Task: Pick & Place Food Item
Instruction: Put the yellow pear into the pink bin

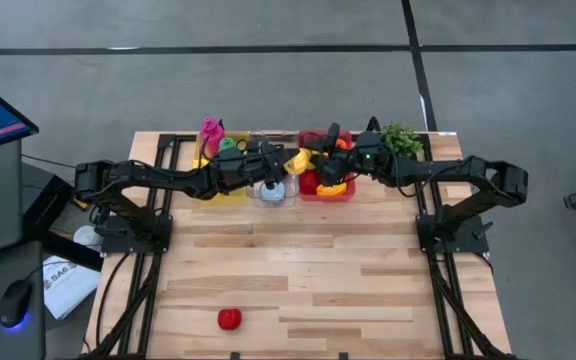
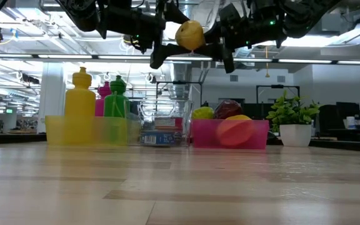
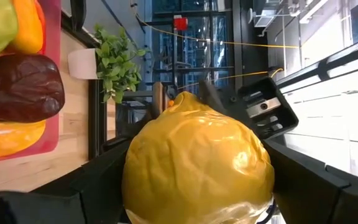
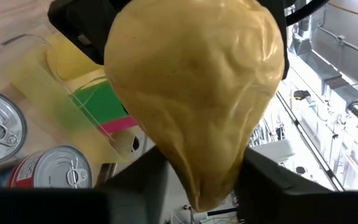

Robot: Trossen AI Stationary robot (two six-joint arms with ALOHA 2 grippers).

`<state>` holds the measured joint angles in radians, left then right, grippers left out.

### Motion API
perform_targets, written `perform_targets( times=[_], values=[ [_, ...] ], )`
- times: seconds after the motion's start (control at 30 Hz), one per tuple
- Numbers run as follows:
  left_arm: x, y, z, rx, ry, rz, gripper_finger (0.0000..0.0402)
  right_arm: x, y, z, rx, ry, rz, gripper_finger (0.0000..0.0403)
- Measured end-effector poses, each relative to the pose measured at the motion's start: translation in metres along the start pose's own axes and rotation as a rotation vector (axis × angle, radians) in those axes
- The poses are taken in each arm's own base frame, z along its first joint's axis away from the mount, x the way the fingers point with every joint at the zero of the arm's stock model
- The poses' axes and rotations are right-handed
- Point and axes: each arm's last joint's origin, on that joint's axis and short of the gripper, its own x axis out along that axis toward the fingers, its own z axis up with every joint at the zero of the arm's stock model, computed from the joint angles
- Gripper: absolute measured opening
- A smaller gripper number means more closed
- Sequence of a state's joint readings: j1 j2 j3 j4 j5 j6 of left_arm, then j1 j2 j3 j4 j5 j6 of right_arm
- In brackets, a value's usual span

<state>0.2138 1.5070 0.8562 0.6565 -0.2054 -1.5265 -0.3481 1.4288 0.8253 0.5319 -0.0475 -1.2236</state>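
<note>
**Onion mid-handover above the bins**

The onion (image 2: 190, 35) hangs in the air between the two grippers, well above the red bin (image 1: 343, 192) and the clear bin (image 1: 273, 192). The left gripper (image 1: 286, 162) holds it: in the left wrist view its fingers (image 3: 98, 177) sit against both sides of the onion, spread wide to fit its girth. The right gripper (image 1: 318, 158) meets it from the opposite side, and in the right wrist view the onion's pointed end sits down between its fingers (image 4: 272, 186). Whether they are already pressing on the onion I cannot tell; they look close against it, but contact is not clear.

The step in hand reads as a pass of the onion from the left gripper to the right. The next move calls for the right gripper to firm up on the narrow end before the left lets go, as the onion is round, smooth and likely to slip. A red fruit (image 1: 229, 318) lies on the table (image 1: 368, 270), well apart from both grippers.
</note>
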Motion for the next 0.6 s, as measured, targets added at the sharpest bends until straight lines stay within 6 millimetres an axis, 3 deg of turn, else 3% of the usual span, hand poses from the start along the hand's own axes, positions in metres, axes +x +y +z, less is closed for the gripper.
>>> perform_targets(
  times=[0.13,0.23,0.5,0.6],
  values=[
    [0.0,0.0005,0.0001,0.003,-0.001,0.005,0.0321,0.0,0.0005,-0.0002,-0.003,0.002,0.005,0.0083],
    [0.0,0.0005,0.0002,0.017,-0.001,0.006,0.0323,0.0,0.0005,-0.0002,-0.004,0.001,0.005,0.0055],
    [0.0,0.0004,0.0003,0.034,-0.004,0.004,0.0348,0.0,0.0004,-0.0001,-0.002,0.0,0.004,0.005],
    [0.0,0.0003,0.0004,0.123,-0.006,0.004,0.0366,0.0,0.0003,-0.0001,0.0,-0.001,0.003,0.005]
  ],
)
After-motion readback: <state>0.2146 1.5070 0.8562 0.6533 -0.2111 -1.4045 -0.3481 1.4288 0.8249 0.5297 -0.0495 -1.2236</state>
